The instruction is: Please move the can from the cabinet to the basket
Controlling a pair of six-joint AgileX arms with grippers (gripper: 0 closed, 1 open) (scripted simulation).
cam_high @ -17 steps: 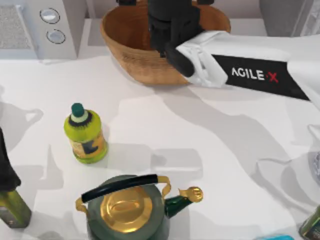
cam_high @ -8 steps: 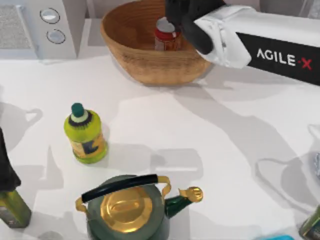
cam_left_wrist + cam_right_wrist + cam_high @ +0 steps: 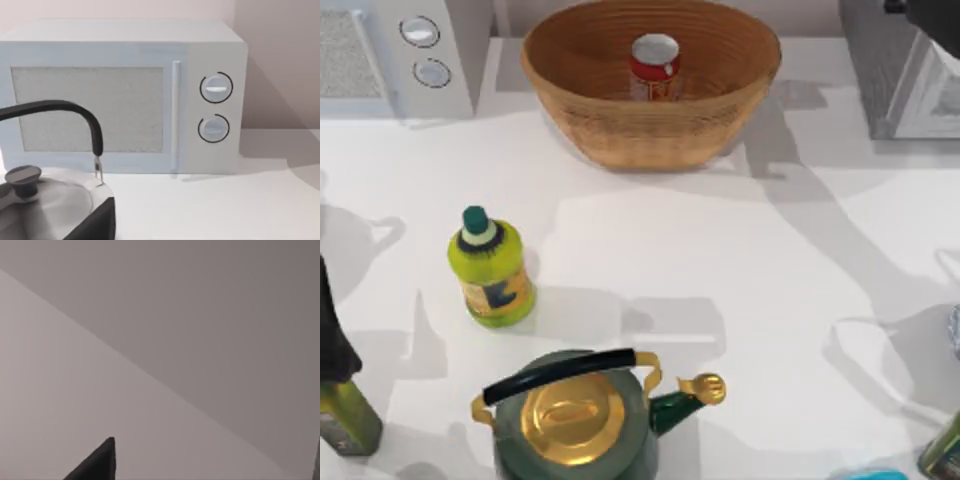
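Small red cylindrical tin can (image 3: 655, 66) with shiny silver top and yellowish label band: upright inside the large round tan woven wicker basket (image 3: 620, 135), near its middle, free of any grip

Basket: at the far edge of the white worktop (image 3: 750, 300), about midway along it

Grey speckled box-like cabinet (image 3: 885, 70) with white-framed door: far right corner, just beside the basket

White microwave (image 3: 395, 55) with two round knobs: far left corner

Yellow-green bottle (image 3: 492, 268) with dark green cap: upright, left of centre

Dark green kettle (image 3: 570, 420) with gold lid and black handle: near edge

Olive bottle (image 3: 342, 405): near left corner

Right arm (image 3: 932, 15): dark part at the far right corner, above the cabinet; state of its jaws cannot be told

Left wrist view: microwave (image 3: 125, 95) and a silver kettle (image 3: 45, 200) with black handle; state of the left jaws cannot be told
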